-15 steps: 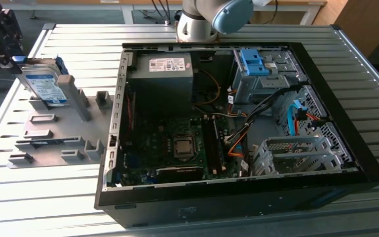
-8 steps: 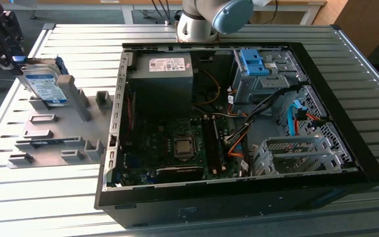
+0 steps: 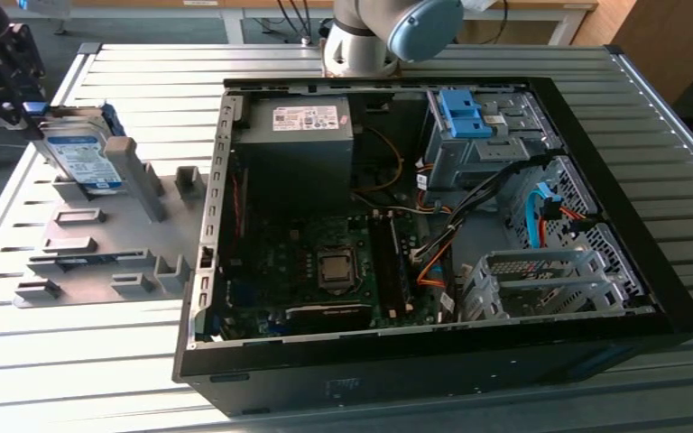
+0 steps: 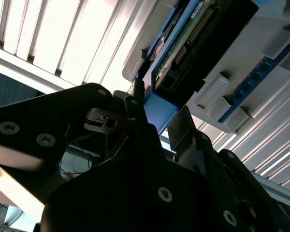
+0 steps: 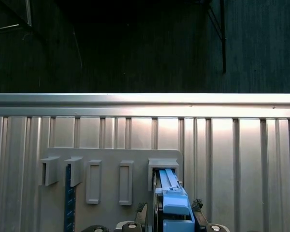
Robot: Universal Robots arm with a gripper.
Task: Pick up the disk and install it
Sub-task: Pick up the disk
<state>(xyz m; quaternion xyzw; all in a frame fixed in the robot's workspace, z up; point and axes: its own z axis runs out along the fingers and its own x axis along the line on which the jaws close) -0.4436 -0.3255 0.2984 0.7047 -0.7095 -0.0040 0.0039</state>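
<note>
Presently, the gripper (image 4: 159, 104) is seen closed down narrowly upon the disk (image 4: 193, 38). In the second wrist view, one dark metal finger (image 4: 135, 104) is pressed against each side of the drive's blue plastic frame. In the first wrist view the same grip (image 5: 169, 215) is confirmed, the disk (image 5: 173, 200) being seen edge-on between the fingers.

The disk (image 3: 86, 153) is found standing on edge in a pocket of the grey fixture plate (image 3: 94, 244), near upright with a slight lean. Its long axis runs steeply from the plate up toward the gripper (image 3: 33, 104). The white-and-blue label face is turned toward the exterior camera. A green circuit board and a row of connector pins are exposed on the opposite face.

The fixture is a flat, matt plate with raised rectangular pockets, and a blue plastic strip (image 5: 67, 198) is seated in another slot. The plate rests on a ribbed aluminium table (image 3: 82, 361). Just beside it lies an open black computer case (image 3: 443, 361).
</note>
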